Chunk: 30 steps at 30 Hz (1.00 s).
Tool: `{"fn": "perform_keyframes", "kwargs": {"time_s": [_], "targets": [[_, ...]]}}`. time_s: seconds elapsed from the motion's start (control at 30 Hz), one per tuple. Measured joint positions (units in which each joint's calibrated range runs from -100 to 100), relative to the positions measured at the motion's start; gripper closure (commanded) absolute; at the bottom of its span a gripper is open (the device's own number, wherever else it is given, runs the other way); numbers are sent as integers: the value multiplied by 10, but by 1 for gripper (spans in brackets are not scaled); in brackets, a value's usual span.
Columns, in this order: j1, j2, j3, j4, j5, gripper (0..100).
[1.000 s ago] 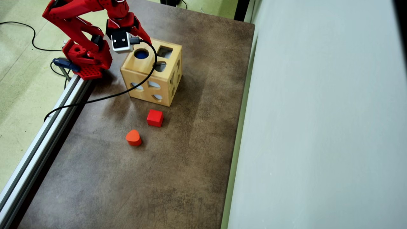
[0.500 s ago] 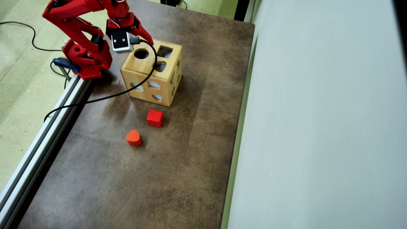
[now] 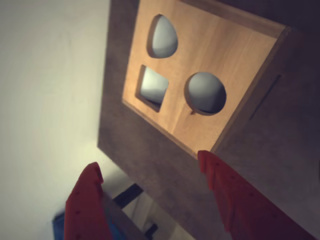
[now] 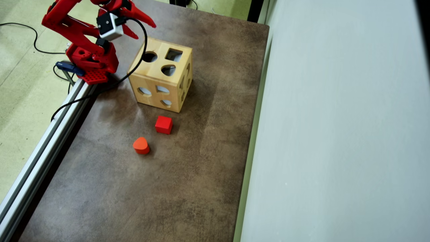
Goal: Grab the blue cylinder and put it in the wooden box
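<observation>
While the red two-finger gripper [image 4: 145, 30] hangs spread and empty, the light-wood box with shaped holes [image 4: 162, 74] sits below-right
Overhead view: small red cube [image 4: 164, 124] and orange rounded-triangle block [image 4: 141, 145] lie nearer on the brown table [image 4: 188, 174]

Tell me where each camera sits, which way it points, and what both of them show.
Wrist view: rides on the arm, looks down past the open gripper at the wooden box top; both red fingers show.
Overhead view: fixed above the table, looks down on the box, red cube, orange block; part of the arm and the gripper show.
Shared: the box's top face with its round, square and rounded-triangle holes, and the gripper.
</observation>
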State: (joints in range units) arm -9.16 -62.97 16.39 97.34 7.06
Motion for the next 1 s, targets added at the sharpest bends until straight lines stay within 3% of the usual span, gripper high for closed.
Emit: {"fn": "perform_keyframes", "kwargs": {"time_s": [0.37, 0.57, 0.83, 1.0], "targets": [[2, -273, -5, 5, 0, 70], [11, -305, -7, 5, 0, 70], [111, -324, 9, 5, 0, 70], [116, -324, 9, 5, 0, 87]]}}
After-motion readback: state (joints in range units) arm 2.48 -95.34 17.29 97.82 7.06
